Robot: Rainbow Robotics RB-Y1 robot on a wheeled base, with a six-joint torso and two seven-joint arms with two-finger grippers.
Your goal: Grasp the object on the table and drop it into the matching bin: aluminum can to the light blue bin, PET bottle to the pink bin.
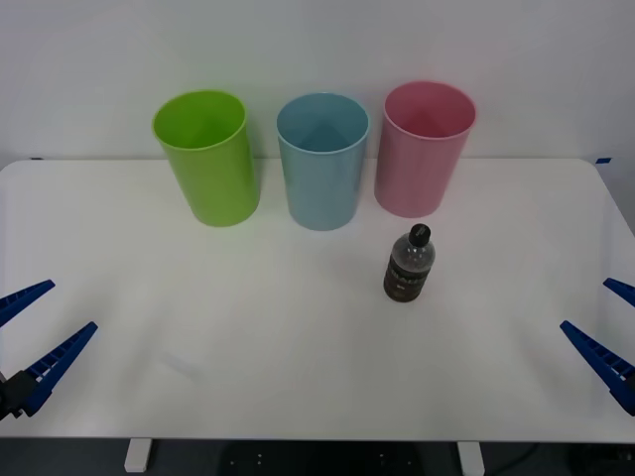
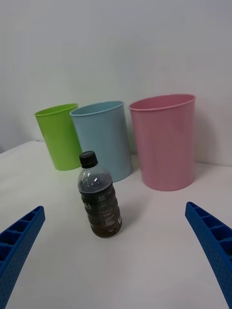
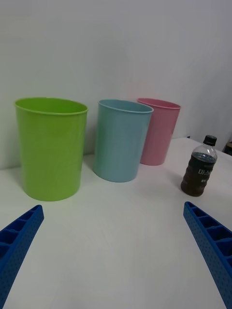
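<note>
White tabletop (image 1: 198, 327) carries an upright PET bottle (image 1: 409, 264) (bottom-heavy); right gripper (image 2: 116, 251), fingers spread, should close around its label.

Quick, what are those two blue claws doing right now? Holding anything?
Left gripper: open, holding nothing, at the table's near left edge.
Right gripper: open, holding nothing, at the near right edge.

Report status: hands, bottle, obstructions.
Left hand and right hand open, at near table edges. Small clear plastic bottle upright, ungrasped, before tall pink plastic bin. Path unobstructed.

Upright lime green bin (image 1: 206, 159), leftmost
</note>
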